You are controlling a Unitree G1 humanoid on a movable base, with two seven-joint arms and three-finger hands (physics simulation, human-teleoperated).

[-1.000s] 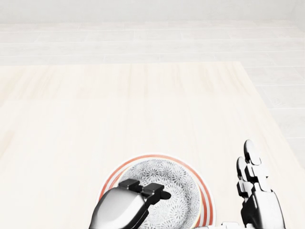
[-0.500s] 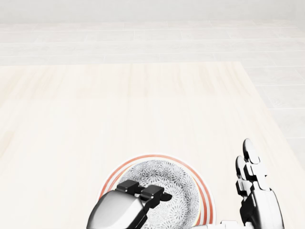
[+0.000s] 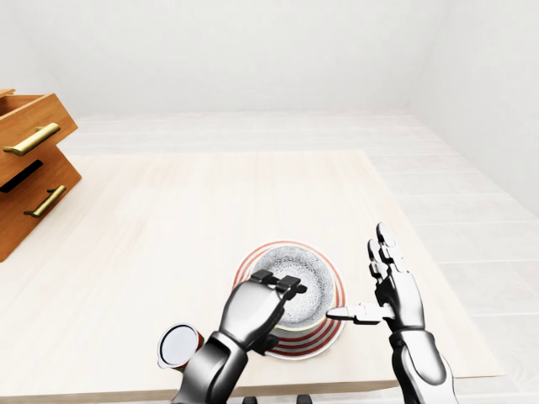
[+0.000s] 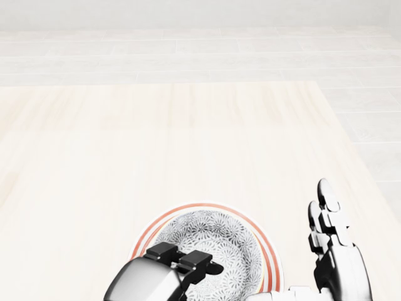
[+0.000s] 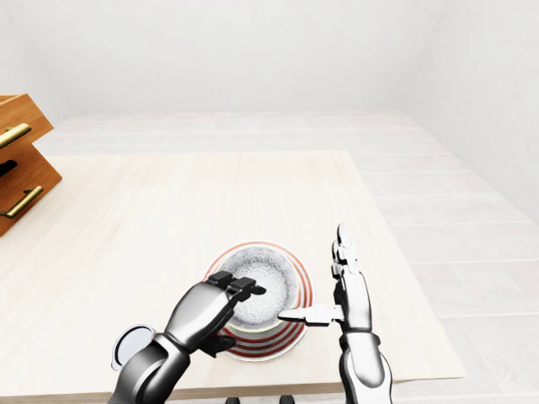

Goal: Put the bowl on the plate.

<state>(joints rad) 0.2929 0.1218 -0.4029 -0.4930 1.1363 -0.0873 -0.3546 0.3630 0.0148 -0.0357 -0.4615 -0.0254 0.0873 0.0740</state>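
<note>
Pale wooden table (image 3: 168,219) fills the eye views, with a brown drawer chest (image 3: 34,181) with brass handles at its left edge. Near the bottom edge lies a red-ringed plate (image 3: 312,341), and the patterned bowl (image 3: 305,273) sits on it. The left hand (image 3: 257,307) curls its fingers over the bowl's near rim; whether they pinch it cannot be told. The right hand (image 3: 396,295) stands spread just right of the plate. A small cup (image 3: 178,345) stands left of the plate.

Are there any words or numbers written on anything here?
None: nothing in these pictures carries a word, number or sign.
The bowl has only a grey flower pattern.
The plate has only red rings.
The cup and the wooden drawers show no labels.
</note>
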